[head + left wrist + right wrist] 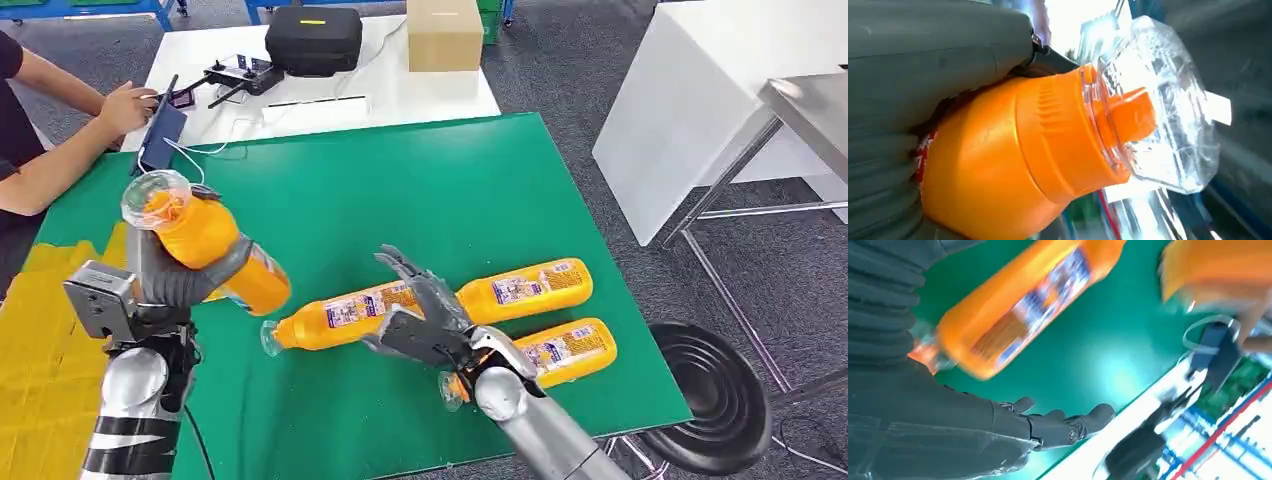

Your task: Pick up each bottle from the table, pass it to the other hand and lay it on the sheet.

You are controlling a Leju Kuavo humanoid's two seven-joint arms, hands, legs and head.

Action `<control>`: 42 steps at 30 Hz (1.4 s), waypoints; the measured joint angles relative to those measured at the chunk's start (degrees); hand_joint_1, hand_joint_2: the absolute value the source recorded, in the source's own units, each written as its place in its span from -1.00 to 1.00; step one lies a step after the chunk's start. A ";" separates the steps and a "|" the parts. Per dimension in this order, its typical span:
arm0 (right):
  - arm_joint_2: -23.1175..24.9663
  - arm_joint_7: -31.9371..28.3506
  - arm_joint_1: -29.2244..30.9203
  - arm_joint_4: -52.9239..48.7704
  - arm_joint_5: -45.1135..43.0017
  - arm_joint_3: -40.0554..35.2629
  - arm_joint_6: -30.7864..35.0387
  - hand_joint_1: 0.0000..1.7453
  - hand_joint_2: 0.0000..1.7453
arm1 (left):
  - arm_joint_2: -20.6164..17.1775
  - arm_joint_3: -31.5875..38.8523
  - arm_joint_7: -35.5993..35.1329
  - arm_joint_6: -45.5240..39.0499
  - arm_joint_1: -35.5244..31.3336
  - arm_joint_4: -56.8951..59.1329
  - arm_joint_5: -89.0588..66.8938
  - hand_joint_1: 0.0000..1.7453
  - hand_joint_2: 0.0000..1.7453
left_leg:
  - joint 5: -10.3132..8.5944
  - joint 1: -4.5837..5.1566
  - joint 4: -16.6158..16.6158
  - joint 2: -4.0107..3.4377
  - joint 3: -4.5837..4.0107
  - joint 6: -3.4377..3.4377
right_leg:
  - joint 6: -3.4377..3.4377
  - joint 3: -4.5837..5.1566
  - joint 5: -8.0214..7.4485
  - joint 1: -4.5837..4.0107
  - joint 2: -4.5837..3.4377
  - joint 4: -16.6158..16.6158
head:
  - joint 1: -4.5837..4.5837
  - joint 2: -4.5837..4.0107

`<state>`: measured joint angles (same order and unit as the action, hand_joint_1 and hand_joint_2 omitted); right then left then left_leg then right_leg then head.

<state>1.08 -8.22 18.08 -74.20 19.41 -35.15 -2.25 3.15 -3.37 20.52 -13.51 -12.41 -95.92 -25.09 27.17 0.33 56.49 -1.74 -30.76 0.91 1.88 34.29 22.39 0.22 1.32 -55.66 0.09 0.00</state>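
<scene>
My left hand [185, 275] grips an orange bottle [205, 250] with a clear cap [155, 198], held tilted above the left part of the green table [400, 200]. The left wrist view shows the same bottle [1013, 160] and its clear cap [1158, 100] up close. My right hand [425, 315] hovers open over three more orange bottles lying on the table: one pointing left [335, 315], one behind [530, 285] and one nearer [565, 350]. In the right wrist view the open hand [1048, 425] is above the green top beside a lying bottle [1018, 310]. The yellow sheet [45, 330] lies at the left.
A person's arm and hand [110, 105] work a tablet [160, 135] at the far left corner. A white table [330, 90] behind carries a black case [313, 38], a controller [240, 75] and a cardboard box [443, 33]. A black stool [715, 395] stands at the right.
</scene>
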 measured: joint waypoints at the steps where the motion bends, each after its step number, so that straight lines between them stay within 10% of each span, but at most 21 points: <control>1: -0.46 0.11 -0.32 -0.81 0.15 0.77 -0.02 -1.00 -1.00 | 0.20 0.46 0.00 -1.65 0.19 -1.05 -1.85 1.00 1.00 | 0.00 0.00 0.00 0.00 0.00 0.00 | 0.00 0.00 0.00 0.00 0.00 0.00 | 0.00 0.00; 7: -1.93 0.50 -1.08 -3.50 0.59 2.71 -0.24 -1.00 -1.00 | 1.18 1.73 -0.13 -6.47 0.60 -4.07 -7.92 1.00 1.00 | 0.00 -0.02 0.00 0.00 0.02 0.00 | 0.00 0.00 0.00 -0.02 -0.01 0.00 | 0.00 0.00; 8: -2.15 0.90 -1.06 -3.64 0.81 2.74 -0.48 -1.00 1.00 | 1.34 1.86 -0.55 -9.53 0.63 -4.21 -12.39 1.00 1.00 | 0.00 -0.02 0.00 -0.01 0.02 0.00 | 0.00 0.00 0.00 -0.02 -0.01 0.00 | 0.00 0.00; 17: -6.06 5.46 6.06 1.90 2.52 0.07 -9.51 -1.00 1.00 | 1.12 -1.27 -18.04 -14.07 -2.40 6.58 -54.98 1.00 1.00 | -0.04 0.05 0.01 -0.01 0.05 0.02 | 0.04 -0.04 -0.06 0.05 -0.01 0.00 | 0.00 0.00; 42: -3.74 6.05 21.81 25.28 1.79 -13.52 -15.23 -1.00 1.00 | -2.93 -5.11 -21.81 -7.01 -19.99 49.05 -53.99 1.00 1.00 | -0.06 0.01 0.02 0.00 -0.05 -0.02 | 0.05 0.01 -0.05 0.02 0.00 -0.05 | 0.00 0.00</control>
<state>-2.67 -2.16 39.89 -48.92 21.20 -48.67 -17.49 0.22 -8.48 -1.28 -20.52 -32.39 -46.87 -79.08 27.11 0.34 56.51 -1.74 -30.80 0.90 1.93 34.30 22.34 0.24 1.32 -55.72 0.09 0.00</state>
